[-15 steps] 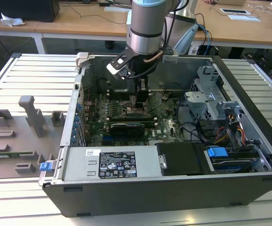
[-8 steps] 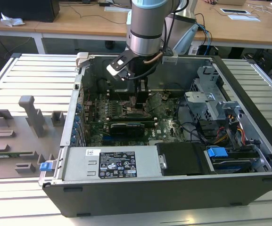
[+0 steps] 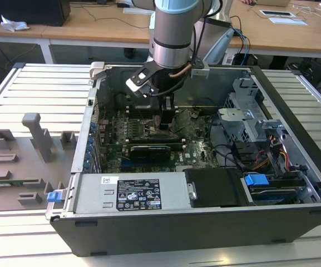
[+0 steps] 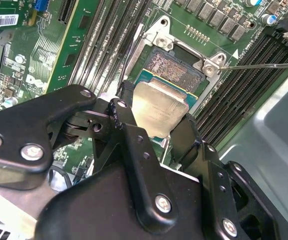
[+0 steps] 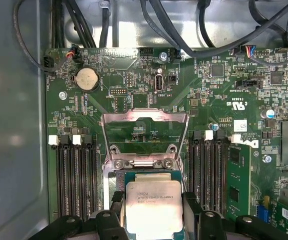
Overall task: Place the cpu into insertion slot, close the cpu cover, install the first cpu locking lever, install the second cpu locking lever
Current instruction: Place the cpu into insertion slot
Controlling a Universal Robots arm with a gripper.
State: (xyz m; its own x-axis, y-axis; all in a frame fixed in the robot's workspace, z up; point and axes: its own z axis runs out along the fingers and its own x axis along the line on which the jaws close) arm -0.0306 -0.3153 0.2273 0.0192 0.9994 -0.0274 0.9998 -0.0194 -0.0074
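Note:
My gripper (image 4: 153, 118) is shut on the cpu (image 4: 158, 107), a flat silver square with a thin green rim, one black finger on each of two opposite sides. The chip hangs just over the insertion slot (image 4: 176, 69). The slot's dark centre still shows beyond the chip's far edge. In the first wrist view the cpu (image 5: 151, 205) sits between the fingers (image 5: 117, 199), and the cpu cover (image 5: 144, 114) stands swung up and open behind the socket. A thin wire locking lever (image 4: 263, 64) sticks out free beside the socket. In the exterior view the gripper (image 3: 168, 114) reaches down into the open computer case.
Long black memory slots (image 5: 74, 175) flank the socket on both sides. Cables (image 5: 183, 30) hang over the board's far edge. The case (image 3: 205, 228) holds a power supply (image 3: 129, 194) and drive bays (image 3: 271, 167). Grey fixtures (image 3: 38, 139) stand at the exterior view's left.

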